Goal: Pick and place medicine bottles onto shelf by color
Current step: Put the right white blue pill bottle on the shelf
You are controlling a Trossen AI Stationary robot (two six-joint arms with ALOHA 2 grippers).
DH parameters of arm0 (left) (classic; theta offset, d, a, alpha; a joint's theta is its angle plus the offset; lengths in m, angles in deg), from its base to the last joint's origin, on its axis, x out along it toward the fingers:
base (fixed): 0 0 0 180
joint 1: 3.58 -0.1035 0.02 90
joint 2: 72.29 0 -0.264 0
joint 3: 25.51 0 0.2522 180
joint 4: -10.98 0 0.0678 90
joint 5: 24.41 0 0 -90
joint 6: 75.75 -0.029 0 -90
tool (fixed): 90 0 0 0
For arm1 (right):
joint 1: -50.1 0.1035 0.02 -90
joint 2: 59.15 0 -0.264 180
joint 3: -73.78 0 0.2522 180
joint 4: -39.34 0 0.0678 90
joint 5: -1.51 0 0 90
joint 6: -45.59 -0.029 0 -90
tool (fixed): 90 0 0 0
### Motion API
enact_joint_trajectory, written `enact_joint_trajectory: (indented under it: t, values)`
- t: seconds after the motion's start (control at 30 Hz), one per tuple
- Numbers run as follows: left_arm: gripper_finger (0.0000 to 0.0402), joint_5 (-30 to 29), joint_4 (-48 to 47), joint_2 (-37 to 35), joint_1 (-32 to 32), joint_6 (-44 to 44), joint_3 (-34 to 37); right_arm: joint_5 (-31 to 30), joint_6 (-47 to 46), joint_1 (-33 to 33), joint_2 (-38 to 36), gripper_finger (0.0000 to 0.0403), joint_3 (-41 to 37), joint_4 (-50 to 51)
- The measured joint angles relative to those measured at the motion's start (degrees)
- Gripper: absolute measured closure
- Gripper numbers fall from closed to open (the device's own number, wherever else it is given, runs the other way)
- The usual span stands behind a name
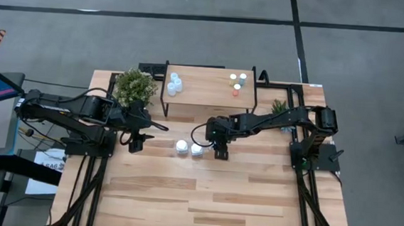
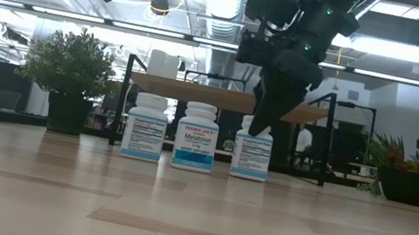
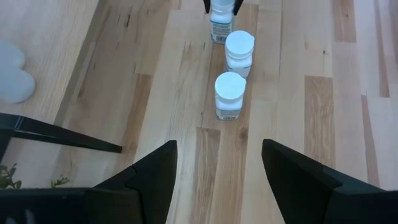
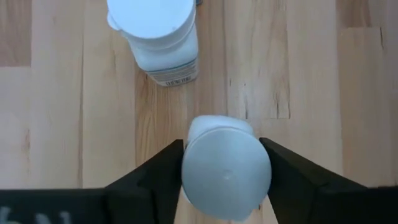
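Three chunky white bottles stand in a row on the plank table in front of the shelf (image 1: 210, 98): two free ones (image 1: 182, 147) (image 1: 196, 150), and a third (image 2: 253, 149) under my right gripper (image 1: 220, 153), which is closing on it. Three pale-blue bottles (image 1: 174, 84) stand on the shelf's left end and three tiny bottles (image 1: 237, 83) on its right end. My left gripper (image 1: 137, 143) (image 3: 217, 180) is open and empty, left of the row and pointing along it. My right gripper is closing on the white bottle's cap (image 4: 227, 174) with its two fingers (image 4: 158, 177), one on each side. The fingers come from above, pointing down. The bottle stands upright with its base on the table (image 2: 249, 175).
A potted plant (image 1: 134, 87) stands left of the shelf and a smaller one (image 1: 281, 108) right of it. The nearest free white bottle (image 4: 158, 37) stands close beside the one under my right gripper. The table's near half (image 1: 203, 198) is bare planks.
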Motion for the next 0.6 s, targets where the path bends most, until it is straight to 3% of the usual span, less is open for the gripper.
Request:
enact_joint_trajectory:
  t: [0.2, 0.4, 0.6]
  values:
    - [0.018, 0.0, 0.0, 0.0, -0.01, -0.11, 0.0, 0.24, -3.45, 0.0, -0.18, 0.0239, 3.85, 5.92]
    - [0.018, 0.0, -0.02, 0.0, 0.0, -0.12, 0.0, 0.23, -2.62, -0.35, -0.28, 0.0239, 18.33, 19.82]
    - [0.018, 0.0, -0.02, 0.0, 0.0, -0.14, 0.0, -0.05, 0.19, -3.99, -0.39, 0.0239, 33.6, 25.17]
